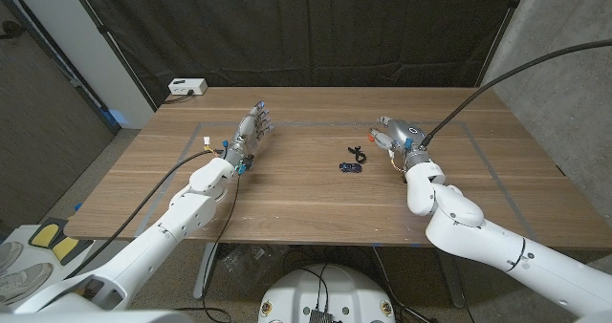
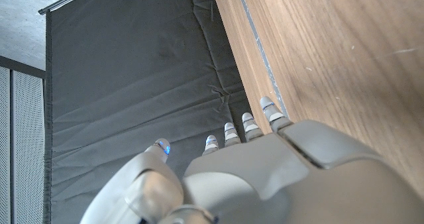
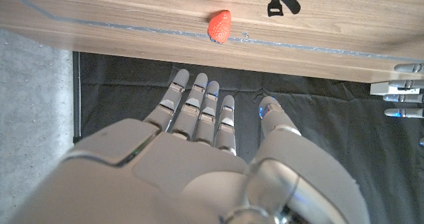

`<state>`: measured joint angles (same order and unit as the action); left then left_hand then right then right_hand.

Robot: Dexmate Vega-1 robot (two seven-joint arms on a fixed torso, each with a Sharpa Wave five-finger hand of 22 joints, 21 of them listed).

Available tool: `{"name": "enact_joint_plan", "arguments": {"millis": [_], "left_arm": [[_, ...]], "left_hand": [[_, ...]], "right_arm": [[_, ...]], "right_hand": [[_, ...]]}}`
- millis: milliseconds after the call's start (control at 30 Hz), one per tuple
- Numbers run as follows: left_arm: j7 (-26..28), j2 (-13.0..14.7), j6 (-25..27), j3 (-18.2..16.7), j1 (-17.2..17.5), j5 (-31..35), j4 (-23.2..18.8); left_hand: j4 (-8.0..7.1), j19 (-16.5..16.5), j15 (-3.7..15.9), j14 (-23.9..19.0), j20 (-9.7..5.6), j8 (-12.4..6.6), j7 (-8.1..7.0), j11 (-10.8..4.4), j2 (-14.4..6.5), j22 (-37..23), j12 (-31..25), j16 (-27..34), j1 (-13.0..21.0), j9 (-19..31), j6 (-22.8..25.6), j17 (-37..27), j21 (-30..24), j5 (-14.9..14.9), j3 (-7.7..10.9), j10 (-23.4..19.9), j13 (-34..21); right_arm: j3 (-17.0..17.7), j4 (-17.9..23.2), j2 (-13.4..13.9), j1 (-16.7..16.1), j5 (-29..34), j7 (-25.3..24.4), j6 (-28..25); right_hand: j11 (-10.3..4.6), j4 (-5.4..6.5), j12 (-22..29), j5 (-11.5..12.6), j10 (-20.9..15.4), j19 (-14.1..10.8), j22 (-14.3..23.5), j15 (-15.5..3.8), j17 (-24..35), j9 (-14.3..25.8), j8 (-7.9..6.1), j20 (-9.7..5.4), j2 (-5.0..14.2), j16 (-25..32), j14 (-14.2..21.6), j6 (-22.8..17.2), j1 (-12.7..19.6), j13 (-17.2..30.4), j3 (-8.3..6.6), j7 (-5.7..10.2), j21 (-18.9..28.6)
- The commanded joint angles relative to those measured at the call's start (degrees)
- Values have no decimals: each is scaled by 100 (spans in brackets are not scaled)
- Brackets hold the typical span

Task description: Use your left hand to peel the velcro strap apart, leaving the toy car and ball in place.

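This looks like a robotics lab or test bay: a plain wooden bench (image 1: 287, 184) stands before a black curtain (image 1: 306, 32) hung across the upper frame, grey walls at both sides, and what seems a white power box (image 1: 186, 87) at the bench's upper-left corner.

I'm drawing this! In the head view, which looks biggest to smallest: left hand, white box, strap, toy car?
1. Left hand
2. White box, though it sits farther from the camera
3. Strap and toy car: both tiny, too alike to rank
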<state>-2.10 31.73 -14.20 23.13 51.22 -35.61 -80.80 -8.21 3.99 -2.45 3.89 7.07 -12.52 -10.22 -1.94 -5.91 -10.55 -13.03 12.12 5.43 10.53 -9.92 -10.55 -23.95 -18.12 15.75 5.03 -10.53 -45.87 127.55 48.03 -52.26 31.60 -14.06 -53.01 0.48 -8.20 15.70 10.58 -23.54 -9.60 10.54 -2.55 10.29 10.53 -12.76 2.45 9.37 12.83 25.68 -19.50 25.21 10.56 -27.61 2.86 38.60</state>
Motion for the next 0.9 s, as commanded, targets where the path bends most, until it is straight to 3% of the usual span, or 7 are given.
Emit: {"name": "enact_joint_plan", "arguments": {"millis": [33, 433, 600, 667, 900], "left_arm": [[-86, 18, -42, -5, 30, -44, 16], [-185, -29, -39, 19, -77, -71, 172], [-227, -52, -20, 36, -138, -80, 241], [-247, -61, -16, 42, -165, -82, 271], [-295, -120, -55, 57, -242, -88, 361]], "left_hand": [[11, -48, 6, 10, 9, 22, 9, 12, -14, -30, -14, 3, 15, 23, 14, -9, -27, -22, -4, -7, -24], [6, -65, 2, 1, 16, 13, 14, 21, -10, -33, 3, -15, 17, 25, 87, -13, -21, -21, -12, -7, -27], [2, -72, -16, -14, 33, 5, 7, 25, -9, -34, 8, -17, 16, 25, 131, -15, -19, -20, -16, -9, -28], [1, -74, -19, -18, 31, 0, -6, 27, -8, -34, 12, -19, 15, 25, 151, -16, -18, -20, -18, -6, -29], [-6, -79, -33, -45, 38, -22, 7, 29, -2, -36, 20, -21, 9, 26, 248, -20, -11, -19, -28, -9, -30]], "right_arm": [[-847, 99, -22, 564, 1110, 1040, -868], [-1387, -77, -152, 971, 2005, 2017, -1222], [-1593, -253, -242, 1140, 2445, 2517, -1271], [-1618, -314, -274, 1176, 2571, 2697, -1238], [-1537, -476, -397, 1127, 2944, 3089, -1024]], "right_hand": [[-29, 18, -4, 24, -48, -76, 22, -185, 23, 12, -11, 12, 39, 14, 85, -105, 84, 12, -69, 19, 50], [-121, -107, -26, 25, -130, -152, 28, -335, 1, 16, -12, -61, 31, -38, 171, -273, 369, 10, -255, 70, 78], [-224, -210, -51, 32, -193, -219, 35, -403, 21, 19, -1, -124, 88, -43, 215, -395, 762, 8, -408, 118, 113], [-234, -237, -69, 39, -195, -244, 37, -431, 23, 19, 17, -147, 87, -51, 221, -404, 921, 8, -467, 124, 129], [-271, -258, -94, 16, -189, -273, 40, -482, 25, 21, 35, -175, -11, -59, 223, -419, 1062, 8, -454, 134, 148]]}}
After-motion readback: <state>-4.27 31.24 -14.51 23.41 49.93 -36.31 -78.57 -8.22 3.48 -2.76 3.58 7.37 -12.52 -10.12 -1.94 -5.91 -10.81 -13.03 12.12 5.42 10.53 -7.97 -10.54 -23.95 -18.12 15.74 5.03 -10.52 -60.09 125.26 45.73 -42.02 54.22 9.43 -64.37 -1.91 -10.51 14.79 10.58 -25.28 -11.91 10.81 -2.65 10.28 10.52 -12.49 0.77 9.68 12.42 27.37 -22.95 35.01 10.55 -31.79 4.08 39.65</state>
